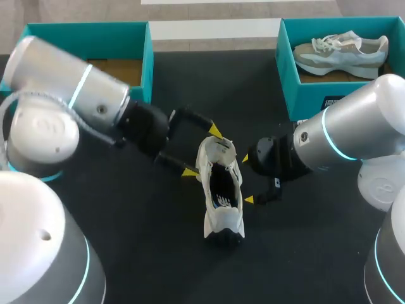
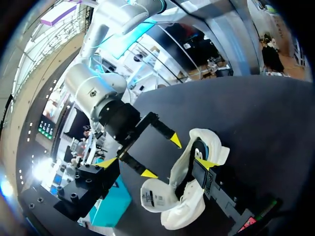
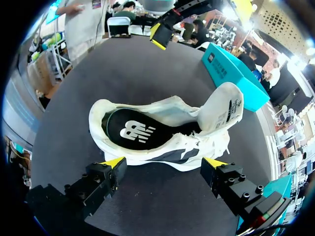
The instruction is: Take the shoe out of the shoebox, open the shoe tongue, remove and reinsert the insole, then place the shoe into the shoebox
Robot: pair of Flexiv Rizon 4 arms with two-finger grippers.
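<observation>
Head view: the shoe (image 1: 221,190) lies on the surface (image 1: 152,253), well apart from the shoebox (image 1: 147,63); your left claw (image 1: 202,152) is spread open at its tongue end, and the right claw (image 1: 247,179) is released beside it; a sloppy close probably shoves the shoe.

Left wrist: one finger (image 2: 211,182) hovers over the shoe's opening; it could snag.

Right wrist: the insole (image 3: 133,130) carries a logo; the tongue (image 3: 224,108) has a label, too small to read.

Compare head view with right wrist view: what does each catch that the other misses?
Head only: a grey-and-white sneaker in the right teal cardboard shoebox; the left teal shoebox's bare brown floor. Right wrist only: bolt holes on the right gripper's black fingers. Both: the white shoe with black insole on the black table, right gripper beside it.
</observation>
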